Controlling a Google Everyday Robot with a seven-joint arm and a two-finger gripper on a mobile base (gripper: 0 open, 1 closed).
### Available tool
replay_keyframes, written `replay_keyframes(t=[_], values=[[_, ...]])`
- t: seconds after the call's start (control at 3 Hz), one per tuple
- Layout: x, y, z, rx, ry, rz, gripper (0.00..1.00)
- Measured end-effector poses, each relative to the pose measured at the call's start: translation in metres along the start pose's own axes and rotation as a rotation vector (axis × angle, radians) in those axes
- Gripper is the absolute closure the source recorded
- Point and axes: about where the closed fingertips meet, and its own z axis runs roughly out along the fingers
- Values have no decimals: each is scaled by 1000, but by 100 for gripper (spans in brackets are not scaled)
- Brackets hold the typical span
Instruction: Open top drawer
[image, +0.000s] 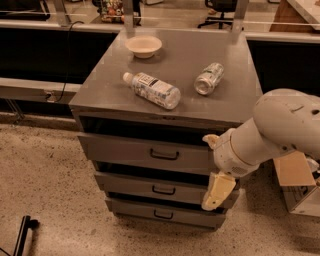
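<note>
The top drawer (130, 150) is the tallest grey front of the cabinet, with a small black bar handle (164, 155) at its centre. A dark gap shows above its front panel. Two shorter drawers (150, 187) sit below it, each stepped a little further back. My gripper (207, 172) is at the right end of the drawer fronts, to the right of the handle and apart from it. Its cream fingers (218, 190) are spread open and hold nothing. The big white arm (280, 127) hides the cabinet's right front corner.
On the cabinet top (180, 55) lie a clear plastic bottle (152, 90) and a can (209, 78), both on their sides, and a white bowl (143, 46) at the back. A cardboard box (295, 175) stands on the floor to the right. Dark counters run behind.
</note>
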Motion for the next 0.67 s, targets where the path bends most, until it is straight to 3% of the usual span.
replay_keyframes(t=[0.33,0.67], values=[[7,0,36,-3,15,-105,0],[14,-8,60,17,37,-159,0]])
